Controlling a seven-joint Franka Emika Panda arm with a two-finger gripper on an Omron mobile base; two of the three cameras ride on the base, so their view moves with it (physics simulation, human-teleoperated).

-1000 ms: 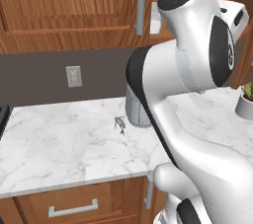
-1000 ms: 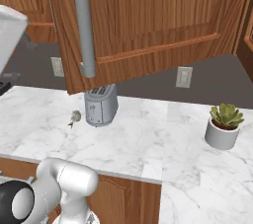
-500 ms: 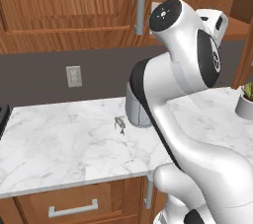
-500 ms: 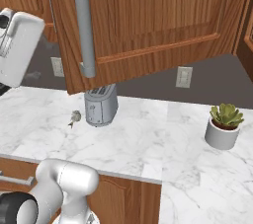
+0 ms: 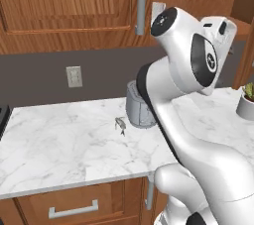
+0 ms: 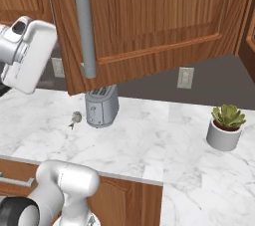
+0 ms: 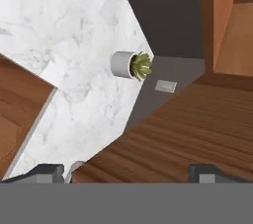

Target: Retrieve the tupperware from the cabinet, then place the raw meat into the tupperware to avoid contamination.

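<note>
I'm looking over the arm at the marble table (image 5: 59,144), and the raw meat (image 5: 120,124) lies on it, a small greyish lump just left of the silver toaster (image 5: 139,106), close beside it but not touching. From the right side I see the same pair: the meat (image 6: 75,118) on the table, the toaster (image 6: 101,106) right next to it, near the back wall.

The cabinet (image 5: 69,8) hangs above, brown wood with panelled doors. One door (image 6: 149,21) is swung open toward me, its long grey bar handle (image 6: 83,26) hanging above the toaster. I can't see into the cabinet from here, so I can't tell where the tupperware is.

The gripper (image 7: 128,171) is up high beside the open door. In the hand camera its two dark fingertips (image 7: 42,171) stand far apart, so the jaws are spread wide and released, with nothing between them. Beyond them I see the wood of the door, the table, and a small potted plant (image 7: 132,65) by the dark back wall. That plant (image 6: 226,128) stands on the table far to the right, well apart from the toaster. A wall outlet (image 5: 74,76) sits on the dark wall left of the toaster.
</note>
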